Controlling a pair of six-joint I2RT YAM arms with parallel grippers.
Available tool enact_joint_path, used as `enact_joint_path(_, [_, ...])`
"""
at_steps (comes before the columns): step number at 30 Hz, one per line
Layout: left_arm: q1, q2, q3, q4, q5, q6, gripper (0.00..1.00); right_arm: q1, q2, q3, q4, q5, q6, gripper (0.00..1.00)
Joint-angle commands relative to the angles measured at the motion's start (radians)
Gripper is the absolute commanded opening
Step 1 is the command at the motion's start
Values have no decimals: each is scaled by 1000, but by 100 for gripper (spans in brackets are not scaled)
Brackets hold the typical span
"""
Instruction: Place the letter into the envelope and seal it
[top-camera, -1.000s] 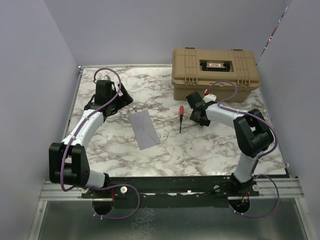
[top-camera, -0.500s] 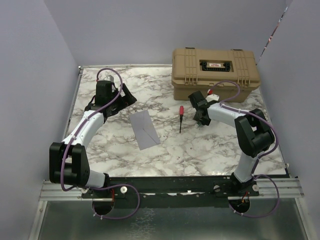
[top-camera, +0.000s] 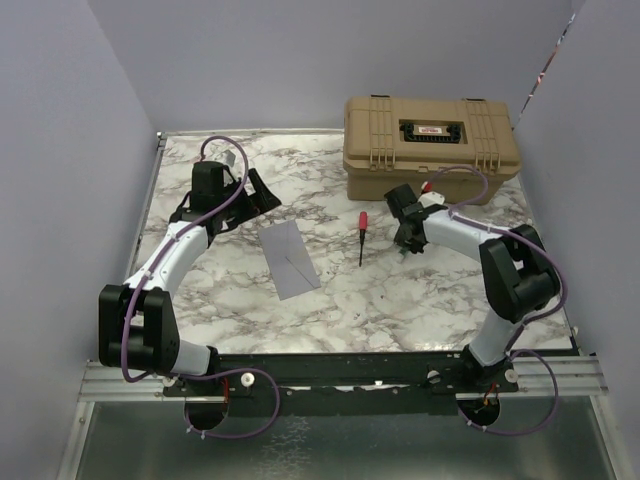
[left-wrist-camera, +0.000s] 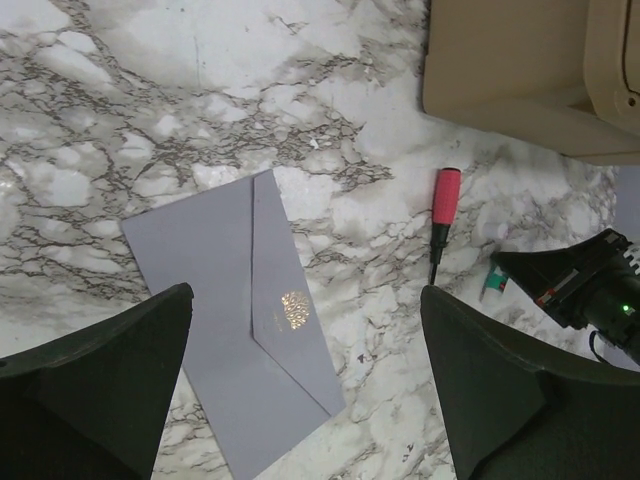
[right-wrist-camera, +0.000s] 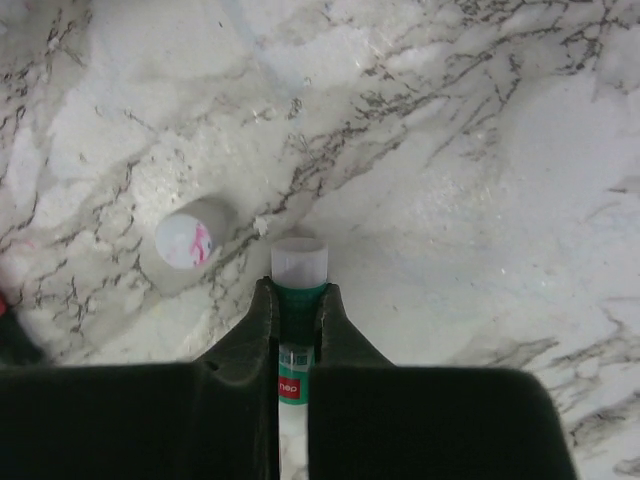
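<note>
Red patch on the glue stick (right-wrist-camera: 298, 278) reads roughly "heo" (cut off); envelope (left-wrist-camera: 220, 295) stamp illegible.

Bare tabletop (top-camera: 240, 300) left of envelope (top-camera: 290, 258) — screwdriver (top-camera: 362, 232) right.

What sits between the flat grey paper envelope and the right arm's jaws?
A small red-handled screwdriver lies between the grey paper envelope and the right arm's jaws; the top view shows it.

The table (top-camera: 400, 290) is showing a smooth, faintly shiny marble pattern. The envelope (left-wrist-camera: 215, 260) is looking like matt grey paper, its gold seal (left-wrist-camera: 294, 307) glinting. The case (top-camera: 380, 150) is looking like hard matt plastic, and the glue stick (right-wrist-camera: 298, 265) like smooth plastic.
</note>
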Motion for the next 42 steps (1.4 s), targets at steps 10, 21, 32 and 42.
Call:
enact_joint_path(10, [-272, -30, -97, 394, 223, -136, 95, -8, -473, -185, 278, -526, -32, 0])
enact_joint_path(21, [-405, 53, -26, 700, 315, -296, 92, -7, -559, -183, 796, -908, -55, 1])
enact_joint_path(32, [-408, 81, -35, 903, 320, -448, 60, -8, -524, -159, 900, -991, 5, 2])
enact_joint_path(42, [-423, 115, -4, 913, 395, -428, 33, -7, -501, -150, 910, -996, 19, 2])
